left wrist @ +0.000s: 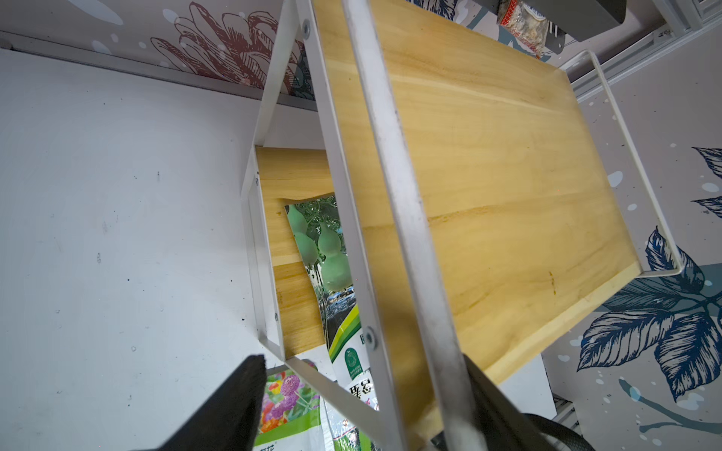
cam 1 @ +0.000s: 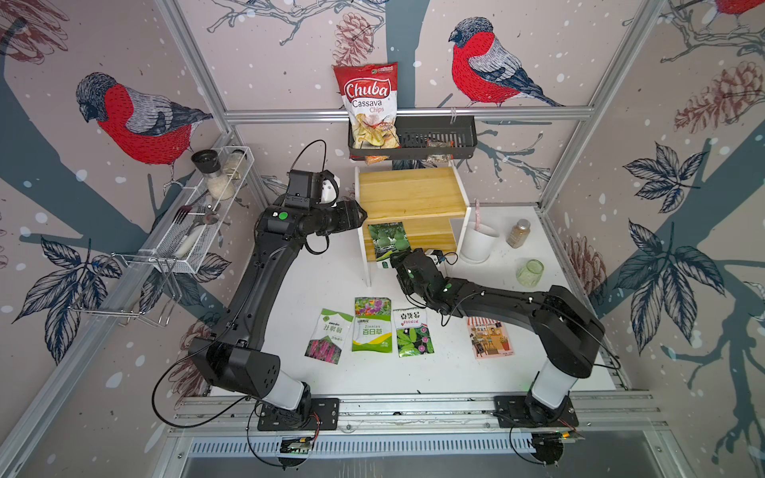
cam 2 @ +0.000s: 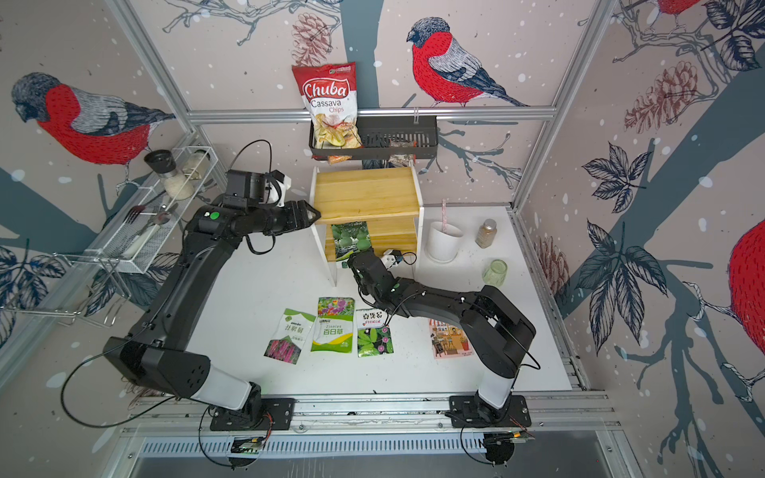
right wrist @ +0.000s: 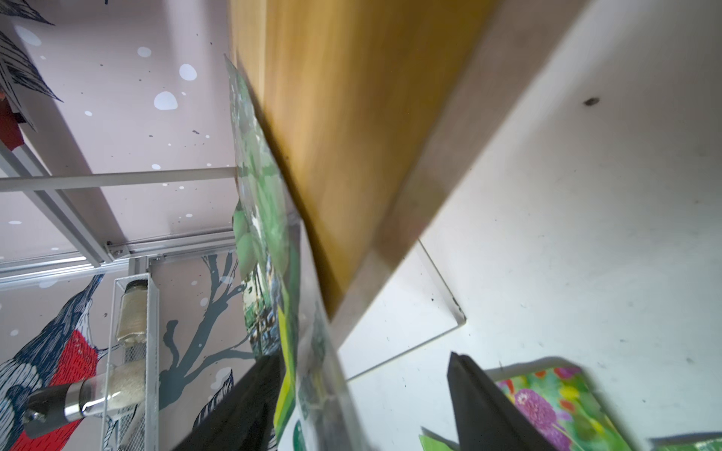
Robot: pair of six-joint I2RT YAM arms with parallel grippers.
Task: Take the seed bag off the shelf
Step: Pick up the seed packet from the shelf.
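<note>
Bird-and-pinecone wallpaper is closing in a white table. Near its middle the fingers of the right gripper are standing apart, straddling the front edge of the seed bag. That bag is lying on the lower board of the shelf and overhanging it slightly. The grasp looks to be just forming. The next move is calling for a pinch on the thin foil edge alone, not the board, then a low pull forward from under the top board. The left gripper is hovering with jaws apart around the shelf's side frame at the top board, seemingly placed to steady it; whether it is touching I cannot tell. Three other seed packets are lying in a row towards the front, with a picture card beside them. A white cup, a spice jar and a glass are standing further back. A black basket holding a chips bag is hanging on the back wall, and a wire rack along the side wall.
</note>
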